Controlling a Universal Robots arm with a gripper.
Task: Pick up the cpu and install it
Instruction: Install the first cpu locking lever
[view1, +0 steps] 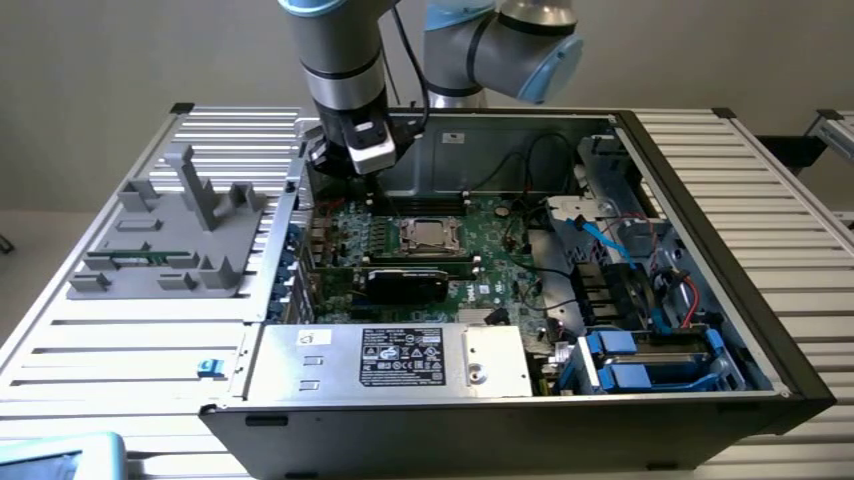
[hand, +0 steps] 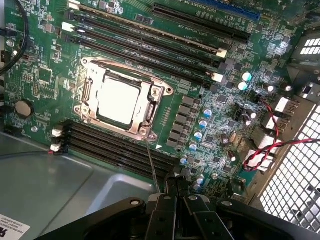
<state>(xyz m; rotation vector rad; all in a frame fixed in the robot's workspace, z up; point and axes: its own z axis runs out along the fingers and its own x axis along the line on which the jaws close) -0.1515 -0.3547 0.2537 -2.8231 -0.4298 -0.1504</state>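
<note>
Wrist view: the cpu (hand: 118, 100) lies inside the socket frame (hand: 132, 131), fingers (hand: 162, 214) closed.

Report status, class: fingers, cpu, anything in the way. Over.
Fingers shut, over motherboard. The cpu sits inside the socket's metal frame. Thin lever runs from frame toward fingers.

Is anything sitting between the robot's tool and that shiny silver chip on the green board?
Nothing covers the cpu. A metal frame rings it, and a thin rod slants from the frame's corner toward the shut tool.
</note>
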